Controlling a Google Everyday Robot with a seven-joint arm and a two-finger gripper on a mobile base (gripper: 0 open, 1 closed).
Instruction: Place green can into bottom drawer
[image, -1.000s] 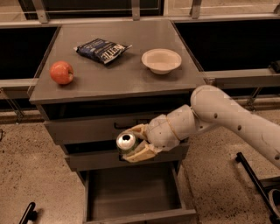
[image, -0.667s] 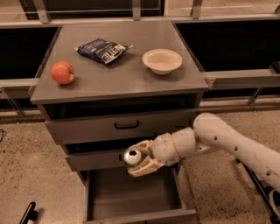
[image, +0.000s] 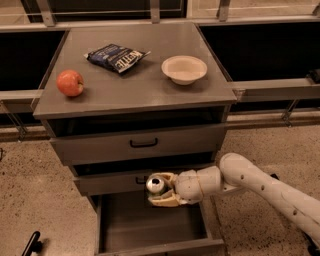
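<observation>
- We have our arm (image: 272, 187) coming in from the lower right, rising to a rounded bend.
- From that bend our wrist (image: 197, 185) runs leftward, nearly level.
- Our gripper (image: 157, 190) hangs low at centre of view, with its pale fingers (image: 163, 202) clamped above and below the green can (image: 155, 184).

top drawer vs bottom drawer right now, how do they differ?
Bottom drawer is pulled far out, interior showing; top drawer hides its interior. Top drawer shows a black handle; bottom drawer shows none. Both are grey. The gripper holds the green can above the bottom drawer's rear.
</observation>
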